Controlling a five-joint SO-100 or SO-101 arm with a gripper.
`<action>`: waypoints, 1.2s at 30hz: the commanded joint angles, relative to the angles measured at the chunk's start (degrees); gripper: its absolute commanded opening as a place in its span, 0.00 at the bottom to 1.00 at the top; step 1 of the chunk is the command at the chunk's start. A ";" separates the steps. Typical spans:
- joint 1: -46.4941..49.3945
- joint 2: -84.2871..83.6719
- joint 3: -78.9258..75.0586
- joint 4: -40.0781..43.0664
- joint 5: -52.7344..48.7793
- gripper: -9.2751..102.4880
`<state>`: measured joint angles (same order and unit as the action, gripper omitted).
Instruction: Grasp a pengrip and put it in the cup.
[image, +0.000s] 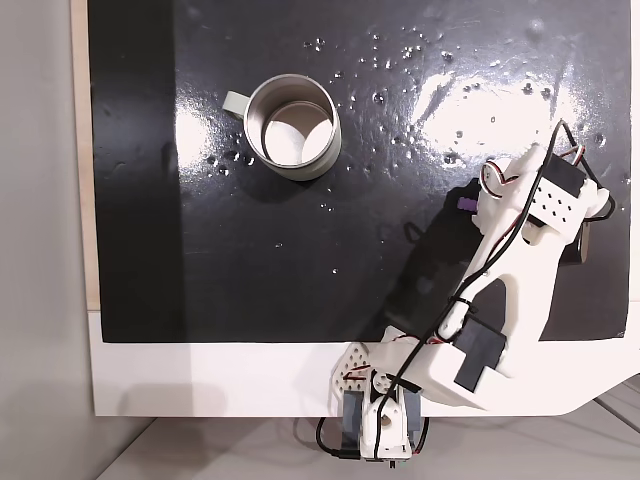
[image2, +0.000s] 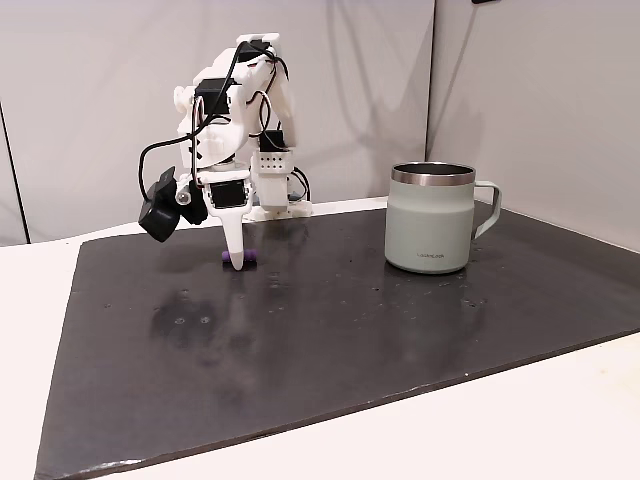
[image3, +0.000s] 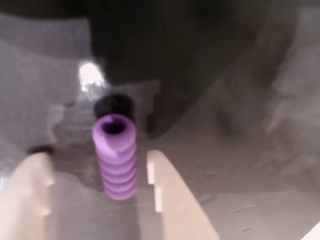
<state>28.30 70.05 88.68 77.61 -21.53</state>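
Observation:
A small purple ribbed pengrip (image3: 116, 160) lies on the black mat between my two pale fingers (image3: 167, 192), with a gap on each side. My gripper (image3: 95, 157) is open and straddles it, fingertips down near the mat. From the side, the pengrip (image2: 241, 258) rests on the mat right behind the white fingertip of the gripper (image2: 236, 263). From above, a bit of the purple pengrip (image: 466, 203) peeks out beside the gripper (image: 470, 215) at the right. The silver-grey cup (image: 290, 125) stands upright at the upper left, far from the gripper; seen from the side, the cup (image2: 430, 220) is at the right.
The black mat (image: 300, 260) is wet-looking and shiny, lying on a white table (image: 220, 380). The arm's base (image: 380, 420) is clamped at the near edge. Open mat lies between the gripper and the cup. A wall stands behind the arm in a fixed view.

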 joint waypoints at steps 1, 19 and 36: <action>-0.62 0.53 0.62 -0.97 0.18 0.14; -2.46 10.72 -9.93 10.55 1.76 0.08; -16.88 4.13 -45.79 27.16 9.84 0.08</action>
<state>14.77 73.74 47.72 103.62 -14.06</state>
